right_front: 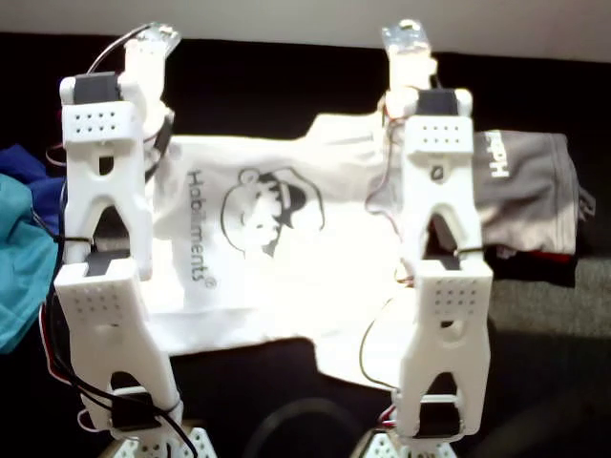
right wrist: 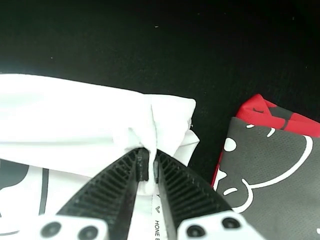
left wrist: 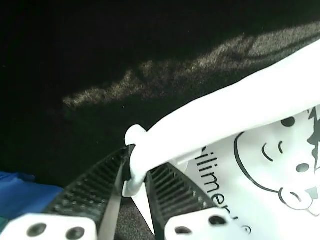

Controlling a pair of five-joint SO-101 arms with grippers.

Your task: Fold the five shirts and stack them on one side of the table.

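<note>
We're looking down on a table [right_front: 248,91] dressed in black, dark and matte from edge to edge. Beyond the table's far edge a pale strip [right_front: 286,17] runs straight across; wall or floor, we can't tell which. The light is strong here: toward the table's near right side the black washes out to a grey patch [right_front: 544,324]. Up close in the left wrist view we catch a ragged streak of light [left wrist: 165,75] lying across the table's dark, grainy cover.
</note>
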